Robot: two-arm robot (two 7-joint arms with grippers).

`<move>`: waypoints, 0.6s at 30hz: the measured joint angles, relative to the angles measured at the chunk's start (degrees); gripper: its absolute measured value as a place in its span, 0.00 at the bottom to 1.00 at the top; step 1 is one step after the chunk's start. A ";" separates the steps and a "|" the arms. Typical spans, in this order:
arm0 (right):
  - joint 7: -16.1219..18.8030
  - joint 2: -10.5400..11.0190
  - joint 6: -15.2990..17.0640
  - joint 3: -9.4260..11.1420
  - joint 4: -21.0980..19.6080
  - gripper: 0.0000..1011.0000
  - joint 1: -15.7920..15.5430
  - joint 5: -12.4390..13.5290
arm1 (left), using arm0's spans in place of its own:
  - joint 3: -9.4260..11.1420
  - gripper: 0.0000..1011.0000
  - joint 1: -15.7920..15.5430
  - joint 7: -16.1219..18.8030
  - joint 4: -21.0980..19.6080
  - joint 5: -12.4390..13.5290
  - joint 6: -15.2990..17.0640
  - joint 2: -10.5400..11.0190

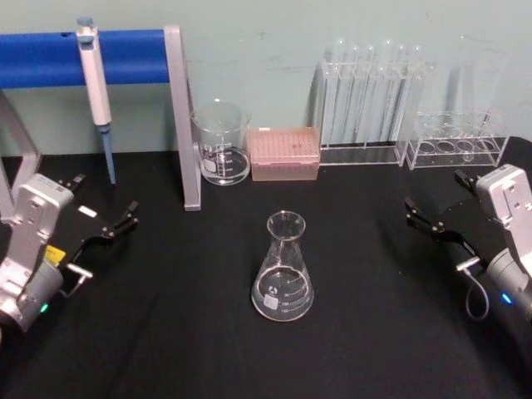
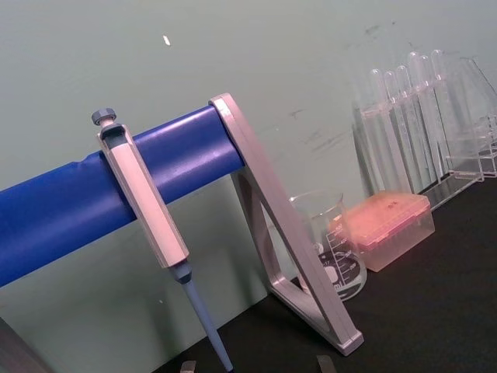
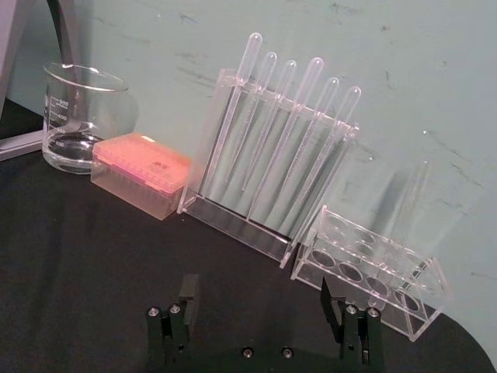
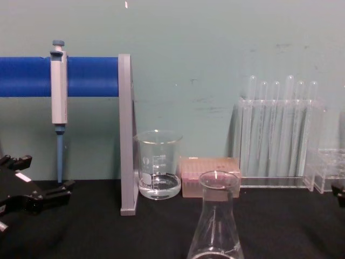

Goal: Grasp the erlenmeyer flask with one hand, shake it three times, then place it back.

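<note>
Right gripper (image 3: 256, 299) and left gripper (image 2: 256, 362) both rest with fingers apart at the sides of the black table (image 1: 166, 332), well away from the erlenmeyer flask (image 1: 283, 274), which stands upright at its middle. The glass is stiff, smooth and breakable; I would take the narrow neck, gently. It seems to hold little clear liquid, so it is probably light.

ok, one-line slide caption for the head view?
Erlenmeyer flask stands upright between the open left gripper and open right gripper, neither touching it.
</note>
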 joint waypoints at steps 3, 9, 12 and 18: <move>0.00 0.00 0.00 0.00 0.00 0.99 0.00 0.00 | 0.00 0.99 0.00 0.00 0.00 0.00 0.00 0.00; 0.00 0.00 0.00 0.00 0.00 0.99 0.00 0.00 | 0.00 0.99 0.00 0.00 0.00 0.00 0.00 0.00; 0.00 0.00 0.00 0.00 0.00 0.99 0.00 0.00 | 0.00 0.99 0.00 0.00 0.00 0.00 0.00 0.00; 0.00 0.00 0.00 0.00 0.00 0.99 0.00 0.00 | 0.00 0.99 0.00 0.00 0.00 0.00 0.00 0.00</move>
